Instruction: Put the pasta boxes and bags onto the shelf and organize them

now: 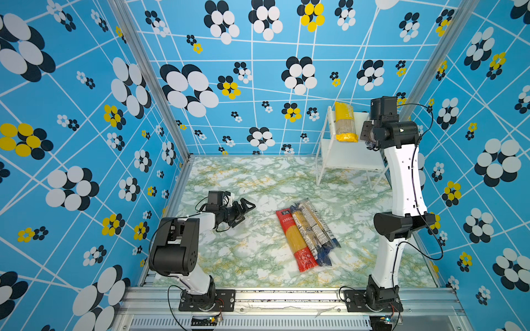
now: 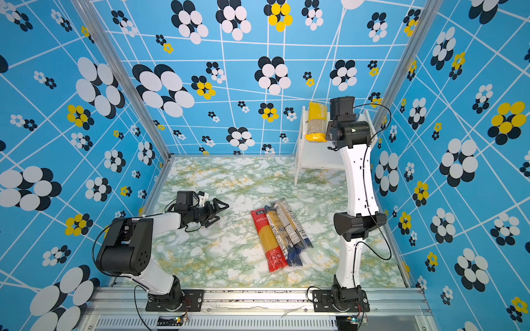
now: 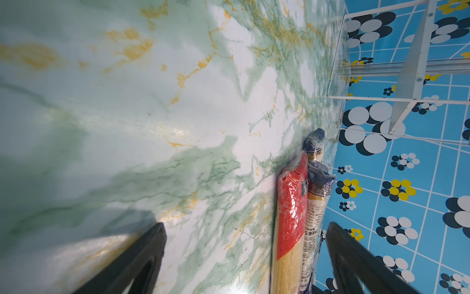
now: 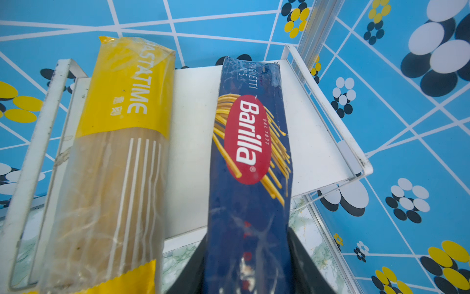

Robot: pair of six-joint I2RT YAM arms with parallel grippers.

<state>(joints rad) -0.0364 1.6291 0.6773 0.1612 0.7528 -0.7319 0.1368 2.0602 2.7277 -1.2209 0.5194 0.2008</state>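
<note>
Left arm (image 1: 175,249) sits low over the table (image 1: 229,258). Its jaws are wide open and empty, pointing toward the packs and well apart from them. Right arm (image 1: 401,177) is stretched up to the shelf (image 1: 350,154) at the back right corner. The right jaws are closed on the near end of the Barilla box (image 4: 251,157), one jaw flat against each side of it. The box's far end lies on the shelf's top board, and its near end sticks out past the front edge. In both top views the right wrist hides most of the box. The yellow pack (image 4: 122,152) lies on the same top board beside the box and roughly parallel to it, not touching, with bare board between them. Its near end overhangs the front edge too. The lower board is bare where it shows. Three packs are still on the table mid-right, side by side and touching, all angled the same way. They are the red pack (image 1: 295,240), a clear pack (image 1: 308,233) against it, and a second clear pack (image 1: 319,225) on the outer side nearest the right arm, with dark blue ends. The left wrist view shows the red pack edge-on with a clear pack behind it.
</note>
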